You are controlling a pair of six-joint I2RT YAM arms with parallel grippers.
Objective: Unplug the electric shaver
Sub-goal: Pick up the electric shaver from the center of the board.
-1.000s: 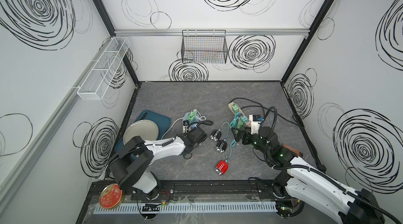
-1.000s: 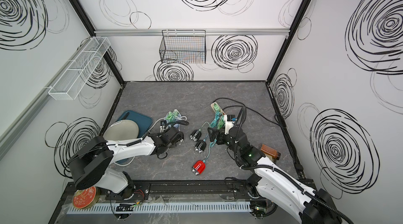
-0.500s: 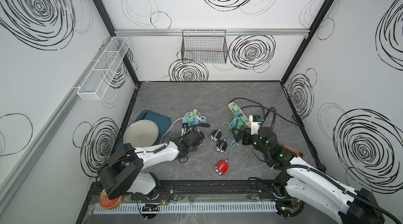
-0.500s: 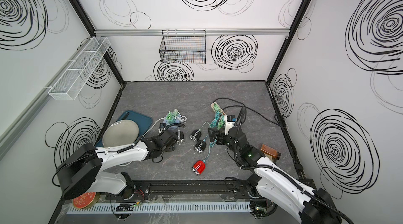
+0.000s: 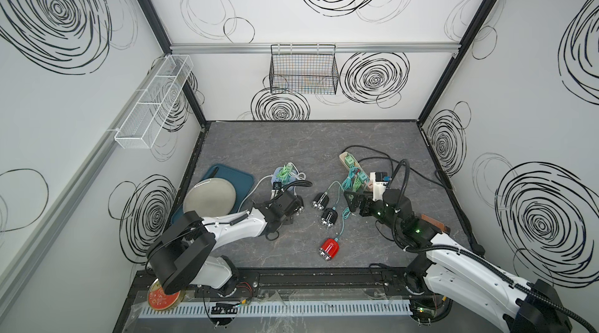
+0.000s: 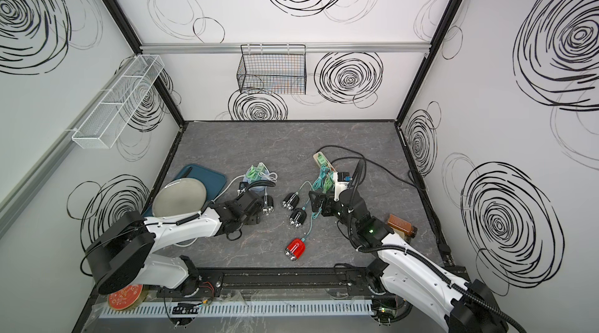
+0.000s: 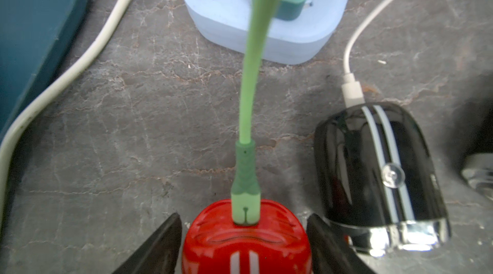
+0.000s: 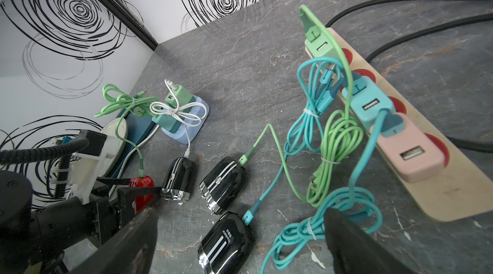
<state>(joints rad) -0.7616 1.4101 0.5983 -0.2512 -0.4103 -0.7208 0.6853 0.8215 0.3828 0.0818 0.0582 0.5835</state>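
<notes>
The unplugging is not yet done. The glossy red electric shaver is between the fingers of your left claw, just beside a black striped shaver on the grey stone-patterned bench. The light-green plug is still seated in its end, and its cord runs up to the pale blue power cube. The fingers hug the shaver's sides, but you cannot tell whether they pinch it. Your right claw gapes wide and empty above teal cable coils. What is left is to steady the body and pull the plug out.
</notes>
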